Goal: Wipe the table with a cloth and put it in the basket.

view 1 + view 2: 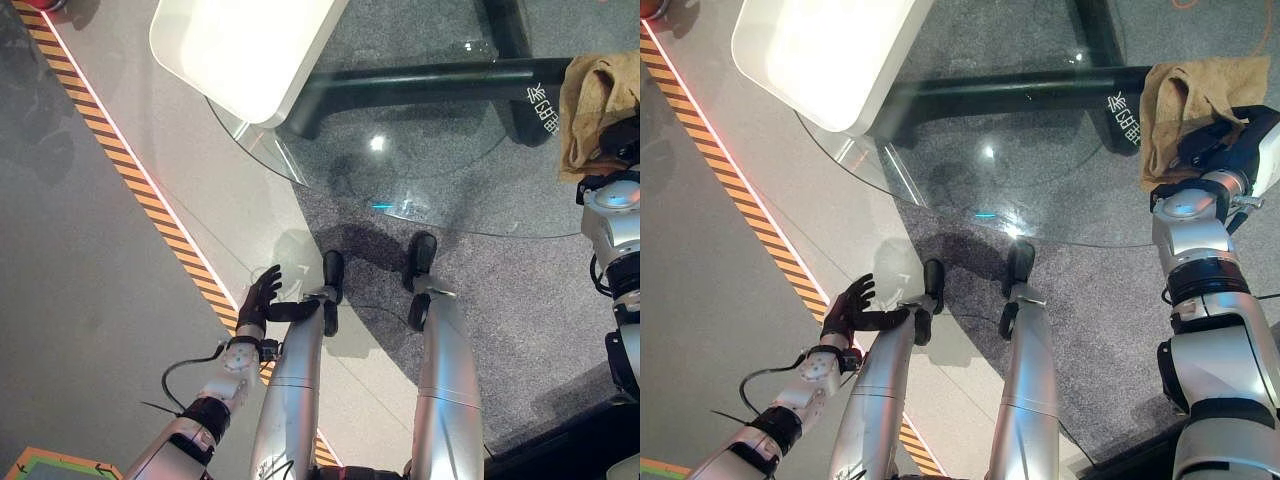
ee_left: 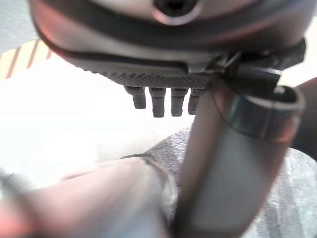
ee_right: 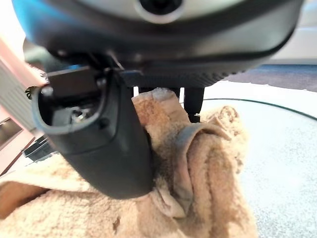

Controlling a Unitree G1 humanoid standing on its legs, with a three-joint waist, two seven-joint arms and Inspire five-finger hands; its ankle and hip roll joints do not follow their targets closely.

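- While my right hand [image 1: 1215, 140] rests on the cloth [image 1: 1185, 100], its thumb and fingers are curled into the folds, pinching a bunched ridge of the fabric, as my right wrist view shows.
- The cloth is a tan towel, lying crumpled on the round glass bench [image 1: 1040, 170] directly under and ahead of that hand, near the bench's rim on my right side.
- My left hand [image 1: 258, 298] hangs low by my left side above the floor, well apart from the bench, fingers spread and relaxed, holding nothing.
- I judge the cloth soft, light and limp: it will sag and trail from wherever I lift it, and loose corners may drag.
- On smooth glass I expect it to slide easily, so pressing down with a flat palm should serve better for wiping than a pinch alone.
- For carrying, the thick gathered fold under my thumb looks like the best place to hold, since it gives several layers to grip.
- A white open bin [image 1: 830, 55] lies on the bench's far left, well apart from my right hand.
- I take that white bin for the basket, so where the cloth must go is clear.
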